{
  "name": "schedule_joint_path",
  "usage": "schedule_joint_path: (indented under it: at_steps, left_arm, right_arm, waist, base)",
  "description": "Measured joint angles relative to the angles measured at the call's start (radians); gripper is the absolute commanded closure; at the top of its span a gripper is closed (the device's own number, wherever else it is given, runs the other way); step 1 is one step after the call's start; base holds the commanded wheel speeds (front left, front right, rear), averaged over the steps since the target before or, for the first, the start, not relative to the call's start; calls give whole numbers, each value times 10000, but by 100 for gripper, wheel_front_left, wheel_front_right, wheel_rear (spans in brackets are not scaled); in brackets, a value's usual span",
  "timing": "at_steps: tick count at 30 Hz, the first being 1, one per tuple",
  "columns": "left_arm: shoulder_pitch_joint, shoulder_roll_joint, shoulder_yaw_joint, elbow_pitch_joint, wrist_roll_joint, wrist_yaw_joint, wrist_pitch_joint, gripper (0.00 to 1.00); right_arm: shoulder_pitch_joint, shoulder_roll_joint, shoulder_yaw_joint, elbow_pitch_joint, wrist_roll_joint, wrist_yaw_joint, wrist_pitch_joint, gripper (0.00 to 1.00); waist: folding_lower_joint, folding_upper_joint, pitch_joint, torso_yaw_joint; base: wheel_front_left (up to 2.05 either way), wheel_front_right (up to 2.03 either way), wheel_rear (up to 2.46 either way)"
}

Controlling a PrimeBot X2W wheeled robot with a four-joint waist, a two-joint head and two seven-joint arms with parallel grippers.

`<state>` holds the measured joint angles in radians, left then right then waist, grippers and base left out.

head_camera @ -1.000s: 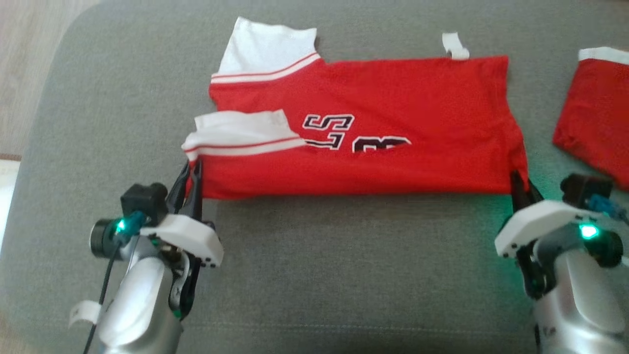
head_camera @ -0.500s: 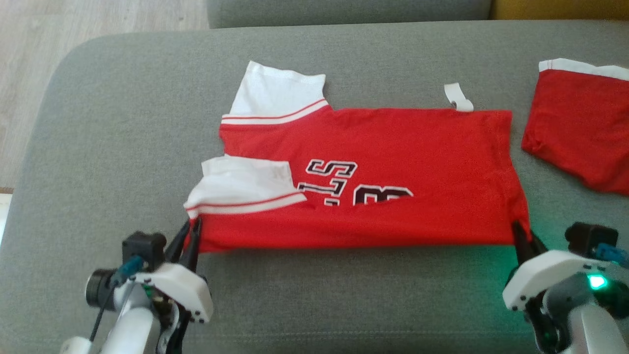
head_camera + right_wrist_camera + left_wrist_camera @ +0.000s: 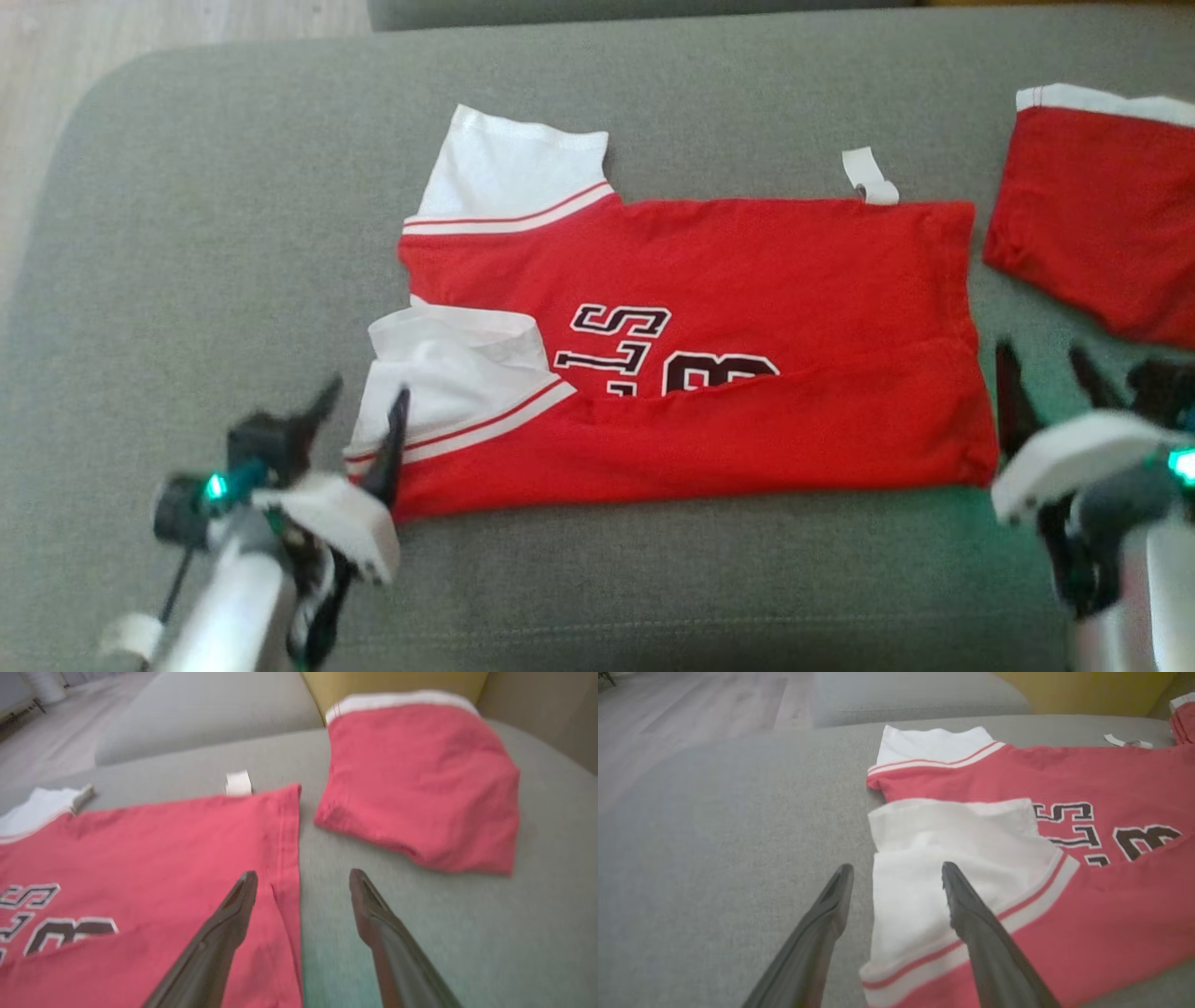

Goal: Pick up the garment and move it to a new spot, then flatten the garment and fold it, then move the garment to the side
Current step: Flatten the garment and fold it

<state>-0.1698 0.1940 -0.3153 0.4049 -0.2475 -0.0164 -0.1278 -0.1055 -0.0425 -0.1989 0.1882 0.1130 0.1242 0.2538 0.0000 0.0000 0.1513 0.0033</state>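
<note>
The garment [image 3: 747, 271] is a red jersey with white sleeves and dark lettering. It lies on the grey cushion [image 3: 205, 243], its near edge folded up over the lettering. My left gripper [image 3: 364, 406] stands open at the jersey's near left corner, over the white sleeve [image 3: 924, 858], holding nothing. In the left wrist view the left gripper [image 3: 896, 868] straddles the sleeve's edge. My right gripper [image 3: 1041, 359] stands open just off the near right corner, empty. In the right wrist view the right gripper [image 3: 301, 877] straddles the jersey's side hem [image 3: 287, 840].
A second folded red cloth with a white band [image 3: 1092, 205] [image 3: 420, 784] lies on the cushion at the far right, close to my right gripper. A small white tag [image 3: 868, 177] sticks out at the jersey's far edge. Wooden floor [image 3: 56, 56] lies beyond the cushion's left edge.
Both grippers have opened and let go of the jersey's near corners. The released edge now lies folded over the lower lettering. The camera view has shifted.
</note>
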Motion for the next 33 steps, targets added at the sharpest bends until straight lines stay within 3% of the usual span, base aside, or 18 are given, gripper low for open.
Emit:
schedule_joint_path:
  at_steps: [4, 7, 14, 22, 26, 33]
  left_arm:
    - [-1043, 232, 77, -324, 84, -15, -194, 0]
    - [-2206, 384, 35, -410, 105, -339, -8, 0]
    - [-5661, 965, -443, 819, -334, -1080, 1797, 0]
    - [-8807, 2615, -2621, 2382, -2351, -1154, 4395, 0]
    - [-9379, 3398, -3605, 2849, -2821, -1154, 4684, 0]
    - [-9918, 3616, -4566, 3394, -3626, -1154, 4395, 0]
  right_arm:
    - [-1032, -8, 238, -387, -207, 0, -263, 0]
    - [-1761, -10, 437, -491, -458, 0, -355, 0]
    - [-3566, -25, 1172, -506, -913, 0, -516, 0]
    - [-5348, -52, 1908, -504, -924, 0, -740, 0]
    - [-5527, -56, 2136, -497, -826, 0, -874, 0]
    - [-5612, -58, 2190, -493, -708, 0, -965, 0]
  waist:
    - [0, 0, 344, -151]
    - [0, 0, 697, -284]
    - [2, 0, 1798, -712]
    - [3, 0, 3117, -1575]
    - [3, 0, 3590, -2045]
    - [1, 0, 4027, -2571]
  base:
    - [0, 0, 0]
    - [0, 0, 0]
    - [0, 0, 0]
    - [0, 0, 0]
    - [0, 0, 0]
    - [0, 0, 0]
